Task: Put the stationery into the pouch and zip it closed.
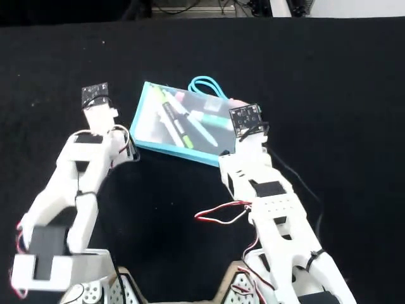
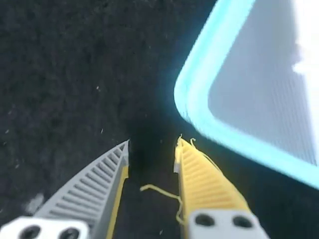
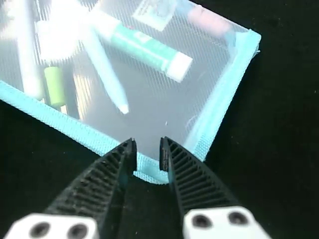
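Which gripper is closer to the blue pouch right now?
The right gripper: its tips sit at the pouch edge, near a corner. The left gripper hangs over the black cloth just off another corner, apart from it.

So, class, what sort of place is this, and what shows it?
Probably a robotics test bench: the left arm and right arm stand side by side at a table covered in black cloth, with a see-through pouch of stationery laid out before them.
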Available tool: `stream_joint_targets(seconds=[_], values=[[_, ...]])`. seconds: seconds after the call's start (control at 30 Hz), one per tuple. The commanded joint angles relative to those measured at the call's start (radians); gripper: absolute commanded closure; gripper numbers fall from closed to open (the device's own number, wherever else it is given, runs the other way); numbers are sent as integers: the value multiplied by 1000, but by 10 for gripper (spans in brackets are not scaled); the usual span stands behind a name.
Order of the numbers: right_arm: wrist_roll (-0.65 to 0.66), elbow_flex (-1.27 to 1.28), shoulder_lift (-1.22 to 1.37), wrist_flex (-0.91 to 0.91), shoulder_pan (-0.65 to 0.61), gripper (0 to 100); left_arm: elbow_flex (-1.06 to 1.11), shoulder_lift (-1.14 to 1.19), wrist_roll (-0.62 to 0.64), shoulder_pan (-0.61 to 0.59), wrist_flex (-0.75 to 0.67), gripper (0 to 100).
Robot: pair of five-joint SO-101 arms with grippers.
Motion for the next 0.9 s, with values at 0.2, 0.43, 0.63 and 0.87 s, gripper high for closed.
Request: stream_joint_targets(seconds=[0.2, 0.43, 0.63, 0.87], values=[[-8, -50, -5, -15, 20, 910, 186, -338, -15, 12, -26, 845], [-9, 10, -124, -14, 18, 910, 337, -446, -15, 12, -186, 845], [-9, 170, -421, -21, 14, 910, 389, -534, -15, 12, -198, 845], [-6, 321, -716, -15, -29, 907, 409, -568, -15, 12, -198, 845]])
